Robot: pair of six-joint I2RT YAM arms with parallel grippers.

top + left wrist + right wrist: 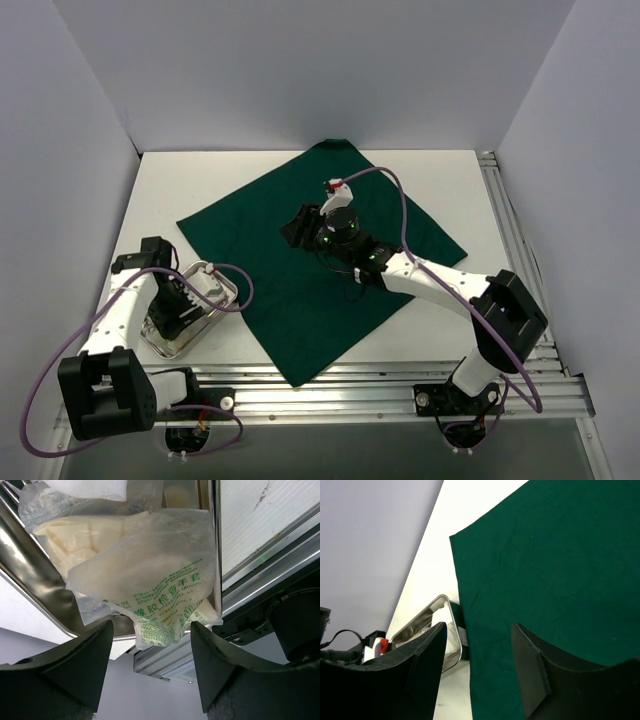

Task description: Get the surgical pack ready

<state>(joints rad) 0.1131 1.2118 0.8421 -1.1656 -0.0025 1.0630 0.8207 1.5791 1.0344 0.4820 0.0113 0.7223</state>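
Jaws wide open, empty.
Left jaws over tray's clear packet, lower left; right jaws above drape.

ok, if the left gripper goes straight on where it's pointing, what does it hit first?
Most likely the clear glove packet, lying in the steel tray. It sits centred right ahead of the open left gripper. How far off is hard to judge from the wrist view.

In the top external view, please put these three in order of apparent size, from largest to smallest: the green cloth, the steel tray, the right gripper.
1. green cloth: by far the largest.
2. steel tray: clearly smaller, partly covered by the left arm.
3. right gripper: smallest, even though it is raised above the cloth and so nearer the camera.
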